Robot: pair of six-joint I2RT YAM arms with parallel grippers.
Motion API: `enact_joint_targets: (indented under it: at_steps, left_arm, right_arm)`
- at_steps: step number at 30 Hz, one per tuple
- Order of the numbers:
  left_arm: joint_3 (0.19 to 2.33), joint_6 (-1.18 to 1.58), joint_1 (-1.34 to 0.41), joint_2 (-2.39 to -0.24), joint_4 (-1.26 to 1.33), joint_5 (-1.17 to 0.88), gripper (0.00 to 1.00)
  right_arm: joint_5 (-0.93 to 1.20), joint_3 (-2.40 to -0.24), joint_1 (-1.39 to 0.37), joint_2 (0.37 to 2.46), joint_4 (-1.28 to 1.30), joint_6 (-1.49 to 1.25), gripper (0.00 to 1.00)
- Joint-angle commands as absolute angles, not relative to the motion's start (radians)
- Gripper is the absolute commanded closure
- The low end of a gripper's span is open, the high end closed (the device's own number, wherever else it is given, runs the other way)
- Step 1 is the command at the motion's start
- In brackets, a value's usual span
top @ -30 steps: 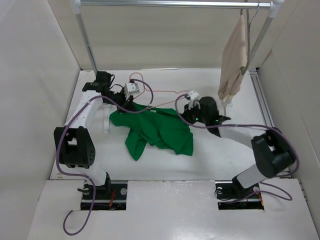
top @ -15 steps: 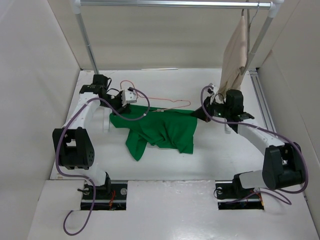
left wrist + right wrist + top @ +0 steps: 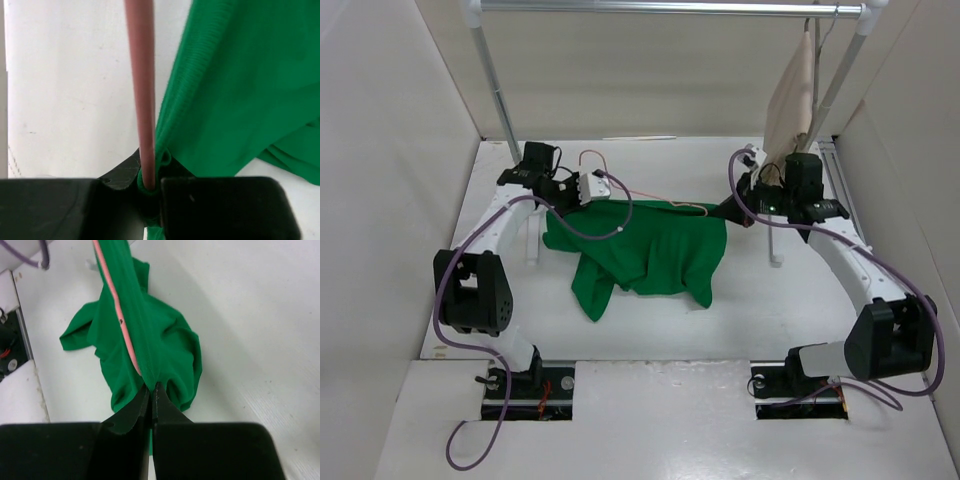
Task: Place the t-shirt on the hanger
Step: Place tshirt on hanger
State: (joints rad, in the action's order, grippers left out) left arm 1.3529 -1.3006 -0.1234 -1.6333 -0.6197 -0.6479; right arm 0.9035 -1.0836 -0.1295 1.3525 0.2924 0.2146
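The green t-shirt (image 3: pixel 650 250) hangs stretched between my two grippers, its lower part resting on the table. The pink hanger (image 3: pixel 660 198) runs along the shirt's top edge, partly inside the fabric. My left gripper (image 3: pixel 598 192) is shut on the hanger's rod (image 3: pixel 142 100) together with a rolled edge of the t-shirt (image 3: pixel 240 90). My right gripper (image 3: pixel 728 213) is shut on a pinch of the t-shirt (image 3: pixel 160 345), right where the hanger's arm (image 3: pixel 120 320) ends under the cloth. In the wrist views the left gripper (image 3: pixel 150 175) and the right gripper (image 3: pixel 151 387) both show closed jaws.
A beige garment (image 3: pixel 790 100) hangs from the metal rail (image 3: pixel 670 8) at the back right, just behind my right wrist. The rack's posts (image 3: pixel 495 90) stand at the back left and right. White walls close in both sides.
My right gripper has moved right and back, pulling the t-shirt's shoulder along the hanger. The shirt is now spread wider and lifted. My left gripper shifted slightly back with the hanger.
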Motion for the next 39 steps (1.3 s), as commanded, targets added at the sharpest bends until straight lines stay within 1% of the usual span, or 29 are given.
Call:
enact_joint_targets:
  at_steps: [1,5,7,9,12,15,17,18,20,21,23,24,26,27,28,29,31,32,34,36,39]
  left_arm:
    - [1.359,-1.197,-0.055,-1.643,-0.508,-0.327,1.00]
    - [1.324,-1.206,-0.055,-1.652,-0.479,-0.246,1.00]
    - [1.324,-1.253,-0.078,-1.652,-0.479,-0.195,1.00]
    - [1.315,-1.273,-0.092,-1.652,-0.488,-0.173,1.00]
    - [1.315,-1.292,-0.130,-1.652,-0.497,-0.152,1.00]
    - [1.305,-1.292,-0.167,-1.661,-0.488,-0.127,1.00]
    - [1.334,-1.260,-0.178,-1.661,-0.503,-0.181,1.00]
    - [1.354,-1.247,-0.178,-1.661,-0.523,-0.274,1.00]
    - [1.413,-1.271,-0.178,-1.661,-0.616,-0.384,1.00]
    - [1.429,-1.291,-0.178,-1.661,-0.653,-0.499,1.00]
    - [1.456,-1.328,-0.178,-1.661,-0.740,-0.578,1.00]
    - [1.468,-1.328,-0.207,-1.661,-0.758,-0.592,1.00]
    - [1.468,-1.328,-0.227,-1.661,-0.769,-0.592,1.00]
    - [1.468,-1.328,-0.227,-1.661,-0.778,-0.592,1.00]
    - [1.468,-1.328,-0.236,-1.661,-0.778,-0.613,1.00]
    - [1.468,-1.328,-0.236,-1.661,-0.778,-0.614,1.00]
    - [1.468,-1.328,-0.262,-1.661,-0.778,-0.614,1.00]
    - [1.468,-1.328,-0.262,-1.661,-0.778,-0.614,1.00]
    - [1.459,-1.319,-0.262,-1.661,-0.778,-0.626,1.00]
    - [1.459,-1.310,-0.262,-1.661,-0.767,-0.626,1.00]
    - [1.471,-1.310,-0.262,-1.661,-0.767,-0.646,1.00]
  right_arm:
    - [0.851,-1.150,-0.035,1.316,0.489,0.353,1.00]
    - [0.873,-1.172,-0.025,1.316,0.557,0.426,1.00]
    - [0.873,-1.199,-0.034,1.307,0.567,0.426,1.00]
    - [0.873,-1.230,-0.075,1.328,0.568,0.446,1.00]
    - [0.926,-1.317,-0.145,1.368,0.568,0.465,1.00]
    - [0.927,-1.425,-0.190,1.433,0.600,0.486,1.00]
    - [0.940,-1.459,-0.221,1.472,0.600,0.497,1.00]
    - [0.949,-1.459,-0.221,1.483,0.569,0.480,1.00]
    - [0.959,-1.450,-0.233,1.520,0.528,0.454,1.00]
    - [0.959,-1.436,-0.233,1.537,0.511,0.436,0.99]
    - [0.959,-1.424,-0.244,1.577,0.436,0.387,0.92]
    - [0.959,-1.424,-0.244,1.588,0.379,0.367,0.83]
    - [0.942,-1.445,-0.281,1.603,0.364,0.357,0.76]
    - [0.930,-1.488,-0.322,1.620,0.373,0.383,0.70]
    - [0.920,-1.511,-0.343,1.629,0.389,0.403,0.63]
    - [0.920,-1.531,-0.362,1.638,0.422,0.422,0.53]
    - [0.920,-1.554,-0.403,1.647,0.446,0.469,0.44]
    - [0.920,-1.554,-0.413,1.647,0.446,0.469,0.31]
    - [0.920,-1.516,-0.425,1.617,0.437,0.494,0.20]
    - [0.896,-1.493,-0.452,1.597,0.428,0.506,0.12]
    - [0.812,-1.470,-0.509,1.586,0.428,0.541,0.11]
